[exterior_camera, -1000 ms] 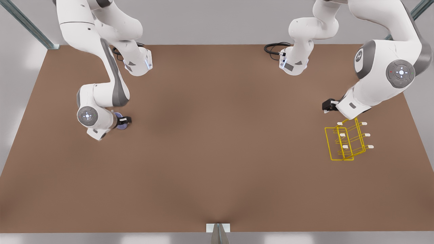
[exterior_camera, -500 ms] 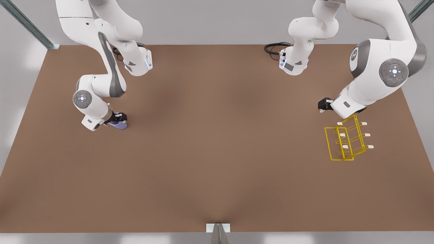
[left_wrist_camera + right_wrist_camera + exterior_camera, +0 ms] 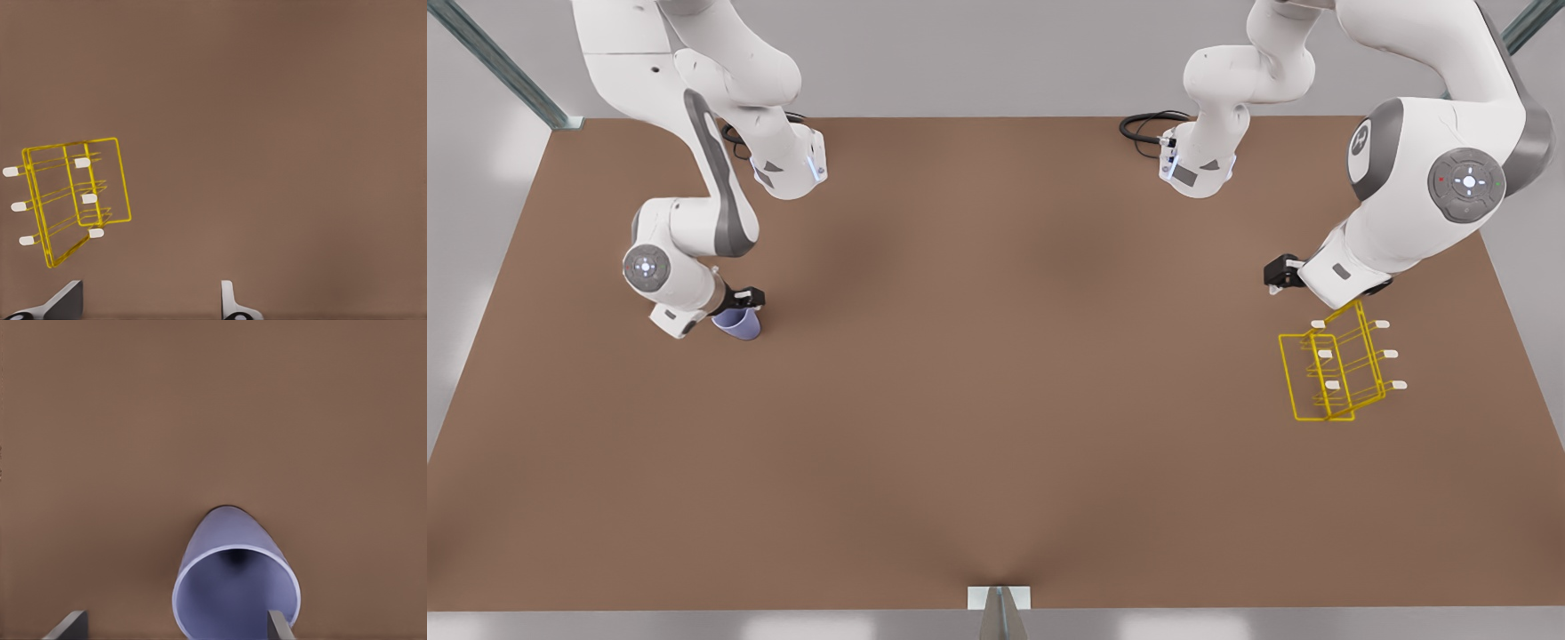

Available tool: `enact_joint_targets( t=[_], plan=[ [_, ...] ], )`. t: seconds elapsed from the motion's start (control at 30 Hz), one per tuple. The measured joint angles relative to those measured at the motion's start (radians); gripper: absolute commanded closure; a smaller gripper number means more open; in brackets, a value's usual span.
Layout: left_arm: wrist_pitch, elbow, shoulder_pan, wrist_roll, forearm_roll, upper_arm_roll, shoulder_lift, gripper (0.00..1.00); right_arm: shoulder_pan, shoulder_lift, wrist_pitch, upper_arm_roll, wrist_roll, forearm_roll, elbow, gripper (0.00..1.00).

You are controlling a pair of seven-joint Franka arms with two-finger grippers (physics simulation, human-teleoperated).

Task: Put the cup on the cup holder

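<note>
The lavender-blue cup [image 3: 736, 323] sits on the brown table at the front view's left. In the right wrist view I look into the open mouth of the cup [image 3: 233, 587]. My right gripper [image 3: 745, 297] hangs just over its rim and is open [image 3: 177, 627]. One fingertip [image 3: 279, 624] lies against the rim's edge and the other stands well off the cup. The yellow wire cup holder [image 3: 1338, 369] with white-tipped pegs stands at the front view's right. Just behind it hovers my left gripper [image 3: 1279, 273], open and holding nothing [image 3: 150, 305], with the cup holder [image 3: 73, 197] ahead of it.
The two arm bases [image 3: 787, 164] [image 3: 1196, 169] with black cables stand at the table's back edge. A small white bracket [image 3: 999, 597] sits at the middle of the front edge. Bare brown tabletop [image 3: 1005, 356] lies between cup and holder.
My right gripper has tilted and drawn back a little over the cup, so more of the cup's side shows. The left arm has shifted slightly near the holder.
</note>
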State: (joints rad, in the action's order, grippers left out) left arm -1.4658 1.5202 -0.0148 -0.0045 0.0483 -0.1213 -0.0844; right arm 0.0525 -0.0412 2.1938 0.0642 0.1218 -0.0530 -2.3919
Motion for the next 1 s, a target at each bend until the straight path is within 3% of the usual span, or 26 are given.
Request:
enact_joint_targets(
  t=[0.23, 1.0],
  plan=[
    [0.002, -0.012, 0.0, -0.001, -0.001, 0.042, -0.013, 0.0, -0.118, -0.051, 0.009, 0.0, 0.005, 0.001, 0.0, 0.0],
    [-0.01, -0.019, -0.003, 0.002, -0.043, 0.047, -0.058, 0.0, -0.089, -0.079, 0.001, -0.045, 0.023, -0.006, 0.003, 0.0]
  ],
)
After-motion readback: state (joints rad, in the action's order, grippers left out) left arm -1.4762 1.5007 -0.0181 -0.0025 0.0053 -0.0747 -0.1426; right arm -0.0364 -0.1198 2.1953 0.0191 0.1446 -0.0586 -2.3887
